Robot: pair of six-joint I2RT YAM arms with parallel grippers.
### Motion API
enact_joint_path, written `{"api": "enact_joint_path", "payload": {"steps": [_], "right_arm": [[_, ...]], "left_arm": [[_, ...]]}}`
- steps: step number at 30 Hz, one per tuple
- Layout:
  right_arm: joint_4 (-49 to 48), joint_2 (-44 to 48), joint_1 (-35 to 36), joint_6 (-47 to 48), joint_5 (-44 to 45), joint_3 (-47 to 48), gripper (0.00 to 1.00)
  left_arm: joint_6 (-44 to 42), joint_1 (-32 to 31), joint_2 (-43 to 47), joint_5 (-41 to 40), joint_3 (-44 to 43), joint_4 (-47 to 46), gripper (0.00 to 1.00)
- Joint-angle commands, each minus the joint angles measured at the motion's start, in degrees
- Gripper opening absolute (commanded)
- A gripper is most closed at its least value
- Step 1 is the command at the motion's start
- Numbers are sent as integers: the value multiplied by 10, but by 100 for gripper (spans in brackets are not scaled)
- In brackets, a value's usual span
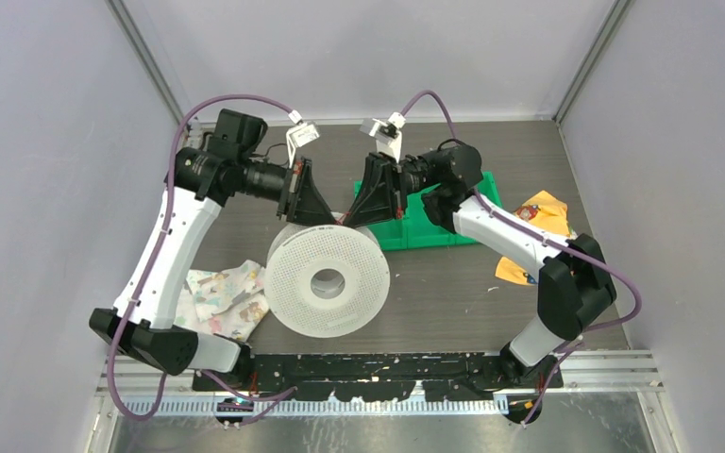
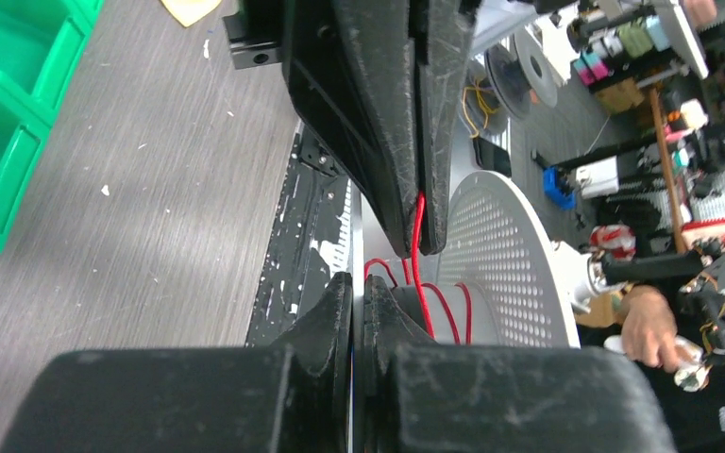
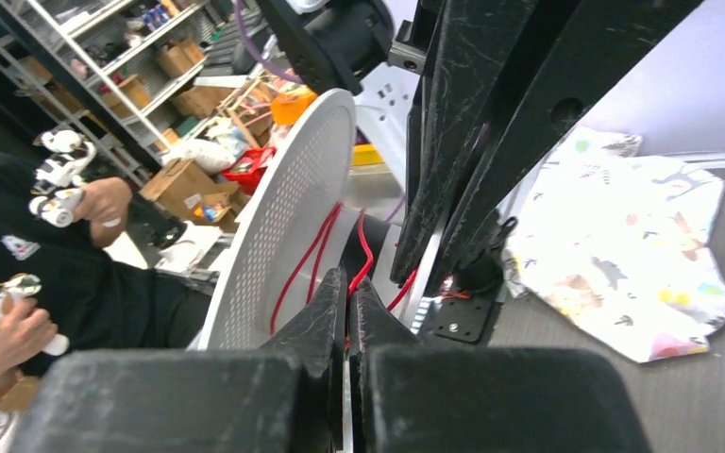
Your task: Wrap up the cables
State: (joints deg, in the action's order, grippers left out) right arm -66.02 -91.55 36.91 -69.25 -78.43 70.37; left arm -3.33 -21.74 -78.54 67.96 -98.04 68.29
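Now right gripper (image 3: 345,285) clamps thin red wire cable (image 2: 415,243), strand leading to white perforated spool (image 2: 505,255); your left gripper (image 2: 357,288) clenched opposite, hold unclear.

Top camera: above and behind, looking down on the spool (image 1: 328,280). 2 wrist cameras: close beside the spool, facing each other. All 3 share it.

Grey wood-grain table (image 1: 434,283), white perforated spool (image 1: 328,279) at centre, green bin (image 1: 434,231) just behind it, patterned cloth (image 1: 222,297) at near left, yellow-orange packet (image 1: 540,213) at right, black mounting plate (image 1: 368,368) along the near edge.
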Motion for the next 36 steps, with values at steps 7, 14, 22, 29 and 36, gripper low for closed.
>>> {"api": "enact_joint_path", "payload": {"steps": [7, 14, 22, 29, 36], "right_arm": [[836, 24, 15, 776, 170, 110, 1], [810, 23, 16, 832, 147, 75, 1], [702, 49, 23, 801, 158, -16, 1], [702, 33, 36, 804, 172, -25, 1], [629, -10, 43, 779, 182, -30, 1]], "left_arm": [[86, 68, -35, 115, -17, -70, 0], [186, 87, -35, 160, 48, -220, 0], [739, 100, -29, 204, 271, -941, 0], [742, 103, -73, 230, 275, -984, 0], [764, 143, -108, 255, 277, -1032, 0]]}}
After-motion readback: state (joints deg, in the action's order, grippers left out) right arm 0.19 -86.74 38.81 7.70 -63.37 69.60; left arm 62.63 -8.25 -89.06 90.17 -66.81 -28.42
